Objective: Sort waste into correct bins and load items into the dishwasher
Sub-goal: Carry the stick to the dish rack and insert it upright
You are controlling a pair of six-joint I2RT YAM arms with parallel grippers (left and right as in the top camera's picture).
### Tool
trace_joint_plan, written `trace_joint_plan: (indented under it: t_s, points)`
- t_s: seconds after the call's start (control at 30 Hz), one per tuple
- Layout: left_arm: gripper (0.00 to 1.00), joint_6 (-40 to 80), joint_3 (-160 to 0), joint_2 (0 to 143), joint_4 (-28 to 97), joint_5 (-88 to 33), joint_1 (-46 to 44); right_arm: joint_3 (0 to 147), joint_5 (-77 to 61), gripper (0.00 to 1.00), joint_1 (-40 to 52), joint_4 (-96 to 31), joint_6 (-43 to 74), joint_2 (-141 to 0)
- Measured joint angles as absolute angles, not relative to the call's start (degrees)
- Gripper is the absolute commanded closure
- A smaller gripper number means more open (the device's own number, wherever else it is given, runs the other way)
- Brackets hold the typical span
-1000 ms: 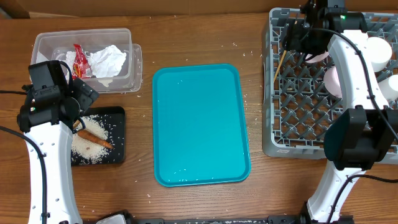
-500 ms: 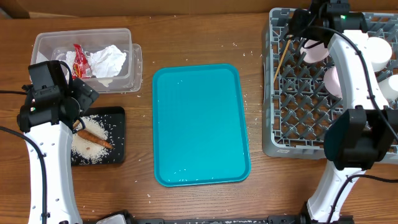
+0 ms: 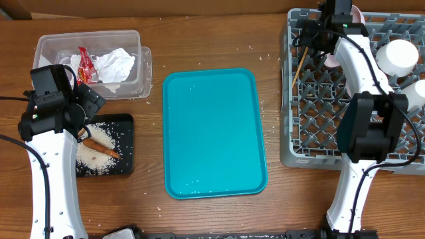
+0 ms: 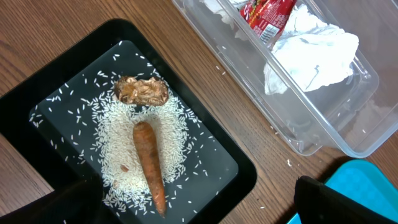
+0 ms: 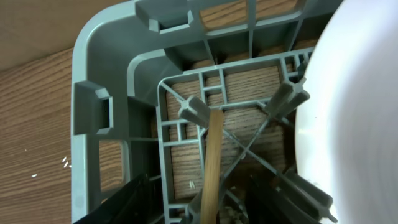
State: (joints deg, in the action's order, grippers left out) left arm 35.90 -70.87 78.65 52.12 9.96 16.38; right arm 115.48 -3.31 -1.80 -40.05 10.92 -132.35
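Nearing its end, by my judgement, the job is showing little left to do. The rack (image 3: 312, 136) is standing at the right of the tabletop (image 3: 212, 40) and is already carrying crockery. The plate (image 3: 330, 60) is standing on edge near the rack's far-left corner, partly hidden by the right arm. A white bowl (image 3: 398, 56) is sitting further right, and another white piece (image 3: 417, 96) is peeking out at the rack's right edge, too cut off to name. I am not seeing enough to count all four dishes.

The teal tray (image 3: 212, 133) is lying in the middle with nothing on it. The tub (image 3: 46, 46) at far left is holding the tissue (image 3: 114, 65) and the wrapper (image 3: 86, 63). The black tray (image 3: 126, 166) just in front of it is holding the rice (image 4: 121, 140), the carrot (image 4: 149, 165) and the brown lump (image 4: 142, 91), so the sorting is looking finished. Only stray grains (image 3: 261, 106) are lying loose on the tabletop, and I doubt they are worth chasing.

The left tool (image 4: 199, 205) is hanging over the black tray, spread wide and carrying nothing. The right tool (image 5: 205, 199) is reaching into the rack's far-left corner beside the plate. Its fingers (image 5: 134, 199) are standing part-way apart on either side of the stick (image 5: 211, 155) without touching it. It is looking as if the stick is about to be gripped, which I am taking for the last loading step
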Motion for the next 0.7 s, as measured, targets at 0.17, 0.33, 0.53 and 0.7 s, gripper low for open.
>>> trace_joint_plan:
  t_s: [0.17, 0.33, 0.53, 0.7]
  points:
    - [0.0, 35.9, -70.87, 78.65, 52.12, 9.96, 16.38, 115.48, -2.96, 0.73, -1.78, -38.87, 11.35, -132.42]
    - [0.0, 35.9, -70.87, 78.65, 52.12, 9.96, 16.38, 115.48, -2.94, 0.84, -1.78, -39.2, 11.88, -132.42]
    - [0.0, 35.9, -70.87, 78.65, 52.12, 9.96, 16.38, 116.14, -3.66, 0.85, -1.78, -41.65, 11.97, -132.42]
    - [0.0, 35.9, -70.87, 78.65, 52.12, 9.96, 16.38, 117.43, -6.11, 0.85, -2.0, -42.7, 11.99, -132.42]
